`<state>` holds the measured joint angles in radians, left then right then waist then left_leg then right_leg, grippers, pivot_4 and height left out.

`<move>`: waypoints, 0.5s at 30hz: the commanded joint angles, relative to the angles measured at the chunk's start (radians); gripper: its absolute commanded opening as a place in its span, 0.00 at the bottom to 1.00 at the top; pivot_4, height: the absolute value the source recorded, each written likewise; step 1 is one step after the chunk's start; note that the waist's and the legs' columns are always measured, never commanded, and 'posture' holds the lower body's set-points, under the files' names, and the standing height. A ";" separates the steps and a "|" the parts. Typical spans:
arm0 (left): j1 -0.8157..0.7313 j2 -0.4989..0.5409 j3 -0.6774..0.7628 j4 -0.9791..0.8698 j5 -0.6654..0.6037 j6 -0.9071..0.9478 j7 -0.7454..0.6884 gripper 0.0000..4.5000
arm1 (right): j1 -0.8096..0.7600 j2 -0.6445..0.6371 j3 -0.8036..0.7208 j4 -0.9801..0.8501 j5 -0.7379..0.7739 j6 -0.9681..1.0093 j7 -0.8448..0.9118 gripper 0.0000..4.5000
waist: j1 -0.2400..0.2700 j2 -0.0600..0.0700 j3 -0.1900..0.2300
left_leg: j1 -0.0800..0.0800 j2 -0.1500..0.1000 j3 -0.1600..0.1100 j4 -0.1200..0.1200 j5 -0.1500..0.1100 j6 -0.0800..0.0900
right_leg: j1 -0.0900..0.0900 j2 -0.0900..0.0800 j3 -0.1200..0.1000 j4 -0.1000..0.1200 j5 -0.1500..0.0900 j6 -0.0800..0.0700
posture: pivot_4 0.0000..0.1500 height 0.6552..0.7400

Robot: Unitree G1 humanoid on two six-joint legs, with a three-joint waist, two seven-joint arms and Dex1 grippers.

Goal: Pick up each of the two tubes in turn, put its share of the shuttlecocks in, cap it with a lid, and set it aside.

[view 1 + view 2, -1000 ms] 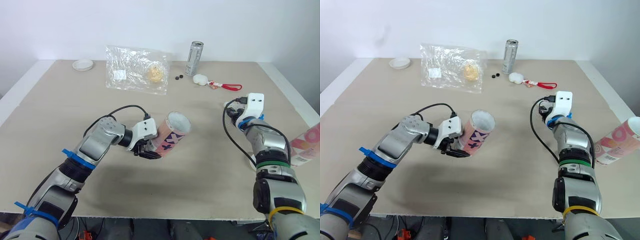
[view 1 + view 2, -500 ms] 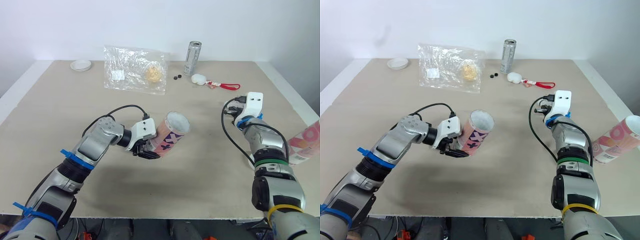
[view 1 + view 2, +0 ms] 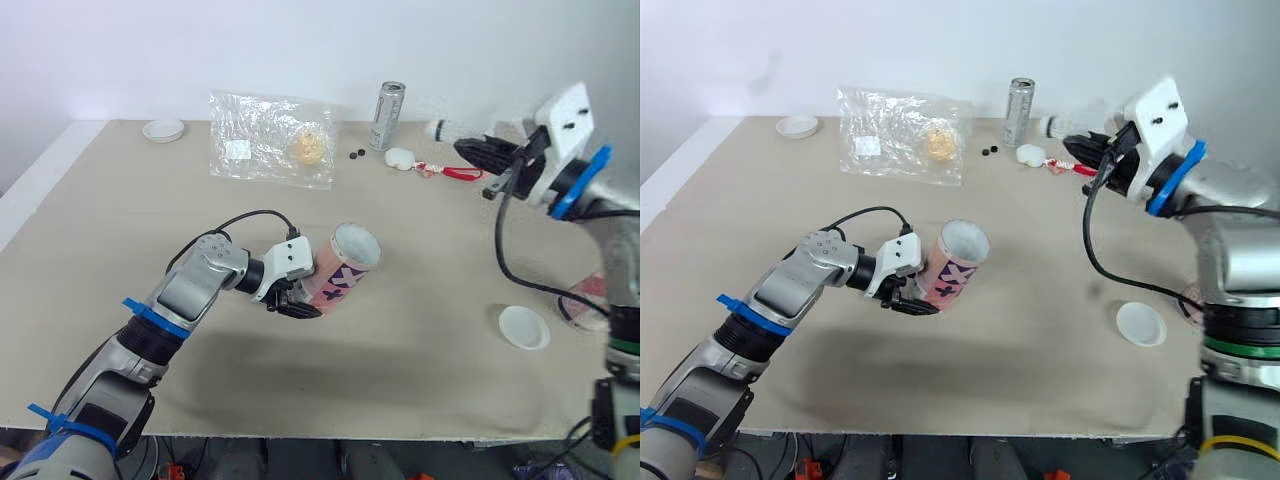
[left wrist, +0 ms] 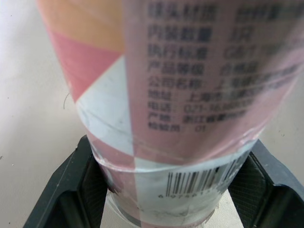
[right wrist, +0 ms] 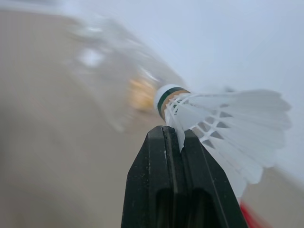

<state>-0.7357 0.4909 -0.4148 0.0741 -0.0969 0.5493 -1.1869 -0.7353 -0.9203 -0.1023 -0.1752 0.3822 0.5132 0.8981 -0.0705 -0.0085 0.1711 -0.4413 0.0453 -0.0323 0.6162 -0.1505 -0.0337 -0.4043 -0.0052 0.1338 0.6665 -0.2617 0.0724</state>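
Left eye view: both grippers loaded over the worktop

Left gripper (image 3: 296, 302) is holding the lower end of the pink patterned tube (image 3: 340, 268), which is tilting with its open mouth up. Right gripper (image 3: 478, 152) is hanging raised at far right, its jaws pinching the feathers of a white shuttlecock (image 3: 440, 130). A white lid (image 3: 524, 327) is lying on the worktop (image 3: 120, 220), with part of a second pink tube (image 3: 588, 300) showing near it.
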 commanded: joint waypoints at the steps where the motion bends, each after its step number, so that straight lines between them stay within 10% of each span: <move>1: -0.013 -0.010 -0.008 0.007 0.003 -0.010 -0.001 0.65 | -0.005 -0.062 0.036 -0.128 0.033 -0.014 0.127 0.01 | 0.001 0.000 0.000 | 0.000 0.000 0.000 0.001 0.000 0.000 | 0.000 0.000 0.000 0.000 0.000 0.000 | 1.00 1.00; 15: -0.015 -0.002 -0.004 0.014 0.003 -0.007 -0.009 0.65 | 0.037 -0.123 0.125 -0.271 0.030 -0.075 0.303 0.01 | 0.003 -0.001 0.001 | -0.001 0.000 0.001 0.001 0.000 0.000 | -0.001 -0.002 0.000 0.000 -0.001 -0.001 | 1.00 1.00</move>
<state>-0.7383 0.4866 -0.4153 0.0829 -0.0972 0.5432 -1.1919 -0.7024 -1.0484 0.0174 -0.4316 0.4343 0.4707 1.2010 -0.0671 -0.0094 0.1716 -0.4425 0.0449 -0.0308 0.6171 -0.1507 -0.0338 -0.4054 -0.0071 0.1336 0.6663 -0.2629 0.0714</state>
